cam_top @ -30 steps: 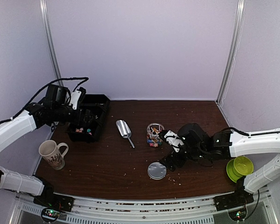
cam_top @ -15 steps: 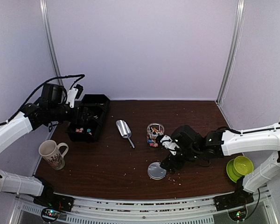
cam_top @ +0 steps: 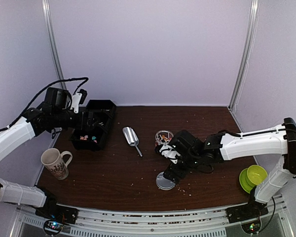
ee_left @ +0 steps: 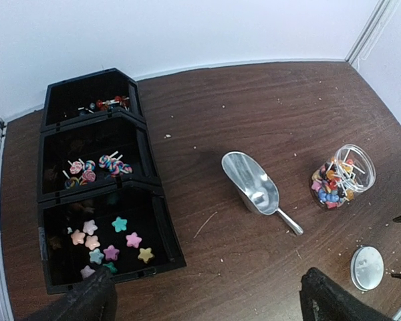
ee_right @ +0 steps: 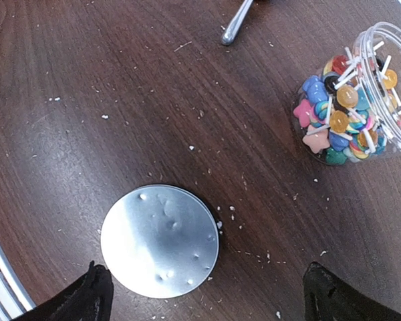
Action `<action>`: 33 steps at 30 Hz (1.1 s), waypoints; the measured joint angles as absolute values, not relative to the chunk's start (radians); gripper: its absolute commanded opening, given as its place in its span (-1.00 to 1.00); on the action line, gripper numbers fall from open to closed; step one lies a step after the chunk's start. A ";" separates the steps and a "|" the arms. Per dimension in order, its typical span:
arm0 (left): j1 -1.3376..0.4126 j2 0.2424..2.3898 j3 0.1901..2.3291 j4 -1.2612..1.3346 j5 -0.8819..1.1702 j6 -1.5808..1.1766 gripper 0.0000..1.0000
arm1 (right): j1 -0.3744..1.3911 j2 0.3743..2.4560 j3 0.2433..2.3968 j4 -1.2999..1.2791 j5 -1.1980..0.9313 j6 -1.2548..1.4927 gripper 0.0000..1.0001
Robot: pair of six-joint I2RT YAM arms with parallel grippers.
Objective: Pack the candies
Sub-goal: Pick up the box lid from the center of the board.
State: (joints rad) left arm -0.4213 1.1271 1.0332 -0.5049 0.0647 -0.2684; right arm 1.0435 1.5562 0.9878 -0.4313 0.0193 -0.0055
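Right gripper point(ee_right: 210, 295) spread over lid point(ee_right: 159, 241); dents visible wrist-view only.

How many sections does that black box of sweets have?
3, in a row: the far section by the wall holds red and dark round lollipops, the middle section swirly lollipops, the near section star candies. None looks hidden.

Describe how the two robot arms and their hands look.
Both arms have white tube-like segments joined by black joints: left arm, right arm. Each hand is black with a white piece and two dark fingers: left hand, right hand. A black cable loops over the left arm's wrist.
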 measured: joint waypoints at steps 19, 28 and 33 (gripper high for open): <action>-0.421 1.282 1.216 -0.544 0.114 -0.310 0.96 | 1.050 1.674 1.049 -0.480 -0.079 0.096 0.99; -0.421 1.288 1.155 -0.524 0.137 -0.290 0.96 | 1.068 1.757 1.086 -0.507 -0.065 0.181 0.99; -0.421 1.288 1.154 -0.523 0.142 -0.289 0.95 | 1.069 1.795 1.141 -0.522 -0.063 0.192 0.99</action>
